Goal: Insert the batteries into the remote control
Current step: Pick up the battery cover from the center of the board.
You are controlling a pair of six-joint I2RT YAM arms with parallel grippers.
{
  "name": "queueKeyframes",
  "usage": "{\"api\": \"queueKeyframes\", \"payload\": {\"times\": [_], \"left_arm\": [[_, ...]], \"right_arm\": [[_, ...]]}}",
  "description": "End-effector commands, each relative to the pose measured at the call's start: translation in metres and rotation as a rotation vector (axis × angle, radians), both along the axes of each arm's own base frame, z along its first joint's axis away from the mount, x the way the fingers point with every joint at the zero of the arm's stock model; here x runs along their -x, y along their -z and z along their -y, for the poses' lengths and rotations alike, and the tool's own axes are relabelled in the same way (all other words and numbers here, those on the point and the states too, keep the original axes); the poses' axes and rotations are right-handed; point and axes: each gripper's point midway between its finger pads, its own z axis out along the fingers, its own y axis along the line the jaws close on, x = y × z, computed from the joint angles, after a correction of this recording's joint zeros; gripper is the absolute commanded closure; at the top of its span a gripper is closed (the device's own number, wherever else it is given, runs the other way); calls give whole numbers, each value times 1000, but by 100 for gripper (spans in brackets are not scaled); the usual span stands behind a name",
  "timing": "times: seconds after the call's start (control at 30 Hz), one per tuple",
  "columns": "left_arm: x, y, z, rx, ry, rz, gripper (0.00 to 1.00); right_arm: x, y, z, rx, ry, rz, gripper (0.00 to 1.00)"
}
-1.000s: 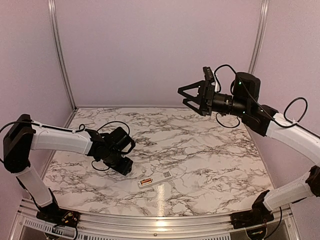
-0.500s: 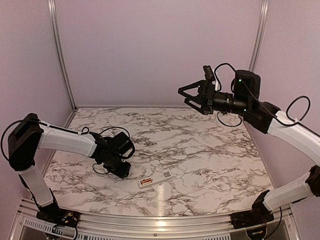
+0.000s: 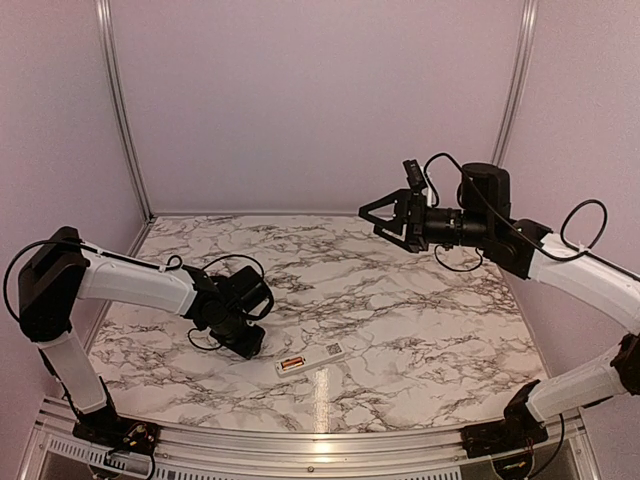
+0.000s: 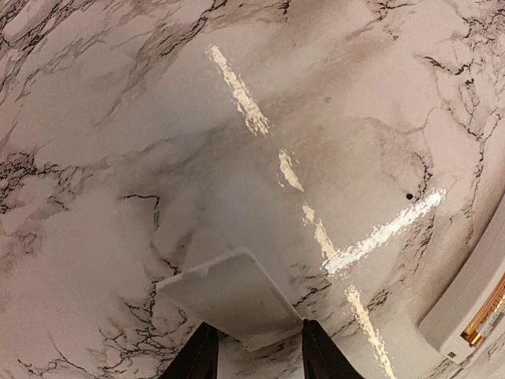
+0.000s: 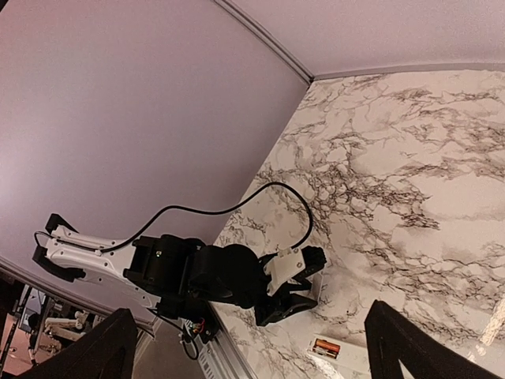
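Note:
The white remote control point(image 3: 312, 358) lies face down near the table's front edge, its battery bay open. The reddish-orange batteries point(image 3: 291, 364) sit in that bay, also seen in the right wrist view point(image 5: 325, 347) and at the edge of the left wrist view point(image 4: 486, 314). My left gripper point(image 3: 250, 343) is low over the table just left of the remote. It is part open around a flat white cover plate point(image 4: 230, 296), which is tilted up off the marble between its fingers point(image 4: 199, 357). My right gripper point(image 3: 373, 214) hangs open high above the back right, with nothing in it.
The marble table point(image 3: 400, 310) is bounded by lilac walls at the back and sides, with a metal rail point(image 3: 300, 440) along the front edge. The left arm's black cable point(image 5: 260, 197) loops over the table behind its wrist.
The left gripper's jaws have narrowed onto the white cover plate and it has shifted slightly toward the front. The right arm has come down a little, still open.

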Motion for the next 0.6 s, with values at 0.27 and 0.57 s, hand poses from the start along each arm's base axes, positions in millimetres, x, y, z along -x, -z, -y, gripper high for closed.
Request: {"api": "queueKeyframes", "payload": {"times": [0.27,0.57], "left_arm": [[11,7,16,45,67,-46,45],[10,1,29,80,97,-56,31]], "right_arm": [[-3,-7,8,-41,-9,17,1],[-3,-4,6,-49,-22,14,1]]}}
